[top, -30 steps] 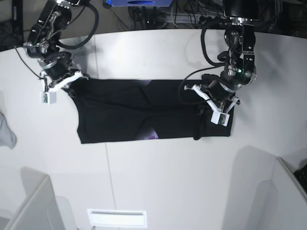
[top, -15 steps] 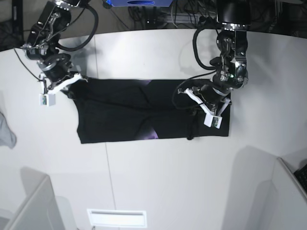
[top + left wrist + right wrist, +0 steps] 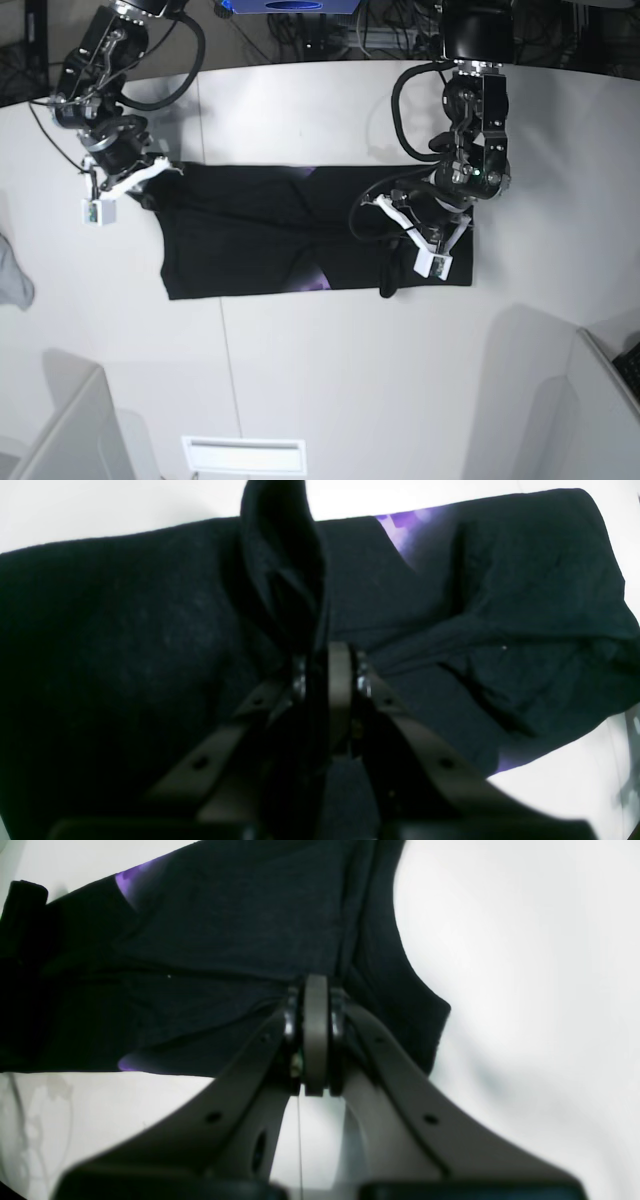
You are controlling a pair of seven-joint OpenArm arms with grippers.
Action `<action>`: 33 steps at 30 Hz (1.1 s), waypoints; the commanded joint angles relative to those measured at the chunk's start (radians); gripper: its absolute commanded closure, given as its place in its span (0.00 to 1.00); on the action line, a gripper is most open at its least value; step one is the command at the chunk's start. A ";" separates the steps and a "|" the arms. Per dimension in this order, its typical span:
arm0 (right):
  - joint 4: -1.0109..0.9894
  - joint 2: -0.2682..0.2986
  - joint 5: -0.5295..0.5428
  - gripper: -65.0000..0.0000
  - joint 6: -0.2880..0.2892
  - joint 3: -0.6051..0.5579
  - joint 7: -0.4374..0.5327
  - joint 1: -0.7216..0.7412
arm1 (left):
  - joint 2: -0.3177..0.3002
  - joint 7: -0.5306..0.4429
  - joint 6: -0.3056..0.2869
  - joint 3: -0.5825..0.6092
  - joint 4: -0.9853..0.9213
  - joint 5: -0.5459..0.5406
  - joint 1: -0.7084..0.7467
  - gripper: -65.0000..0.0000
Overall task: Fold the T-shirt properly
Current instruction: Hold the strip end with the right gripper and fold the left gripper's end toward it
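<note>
The black T-shirt lies on the white table as a long band, with slivers of purple print showing at its folds. My left gripper is over the band's right end, shut on a raised fold of the black cloth; in the left wrist view the left gripper has cloth pinched between its fingers. My right gripper is shut on the shirt's far left corner. In the right wrist view the right gripper clamps the shirt's edge.
A small grey cloth scrap lies at the table's left edge. Grey partitions stand at the front left and front right. A white slotted plate sits at the front edge. Cables crowd the back.
My left gripper has moved left and slightly toward the front, carrying the shirt's right end over the band. The right edge has drawn inward. The right gripper has barely moved.
</note>
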 commanded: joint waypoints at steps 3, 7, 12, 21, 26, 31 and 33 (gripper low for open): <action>0.013 0.005 0.020 1.00 0.005 0.001 0.023 0.007 | 0.016 -0.019 -0.002 0.000 0.016 -0.015 -0.015 1.00; 0.013 0.005 0.020 1.00 0.005 0.001 0.023 0.008 | 0.014 -0.019 -0.002 0.025 0.016 -0.015 -0.017 1.00; 0.013 0.005 0.020 1.00 0.005 0.001 0.023 0.008 | 0.014 -0.022 -0.002 0.042 0.014 -0.015 -0.017 1.00; 0.013 0.005 0.020 1.00 0.005 0.001 0.023 0.005 | 0.014 -0.019 -0.002 0.051 0.014 -0.015 -0.017 1.00; 0.013 0.005 0.020 1.00 0.005 0.001 0.023 0.005 | 0.014 -0.019 -0.002 0.052 0.014 -0.015 -0.017 1.00; 0.013 0.005 0.020 1.00 0.005 0.001 0.023 0.005 | 0.011 -0.019 -0.002 0.046 0.014 -0.015 -0.017 1.00; 0.013 0.005 0.020 1.00 0.005 0.001 0.023 0.005 | 0.011 -0.019 -0.002 0.045 0.014 -0.015 -0.017 1.00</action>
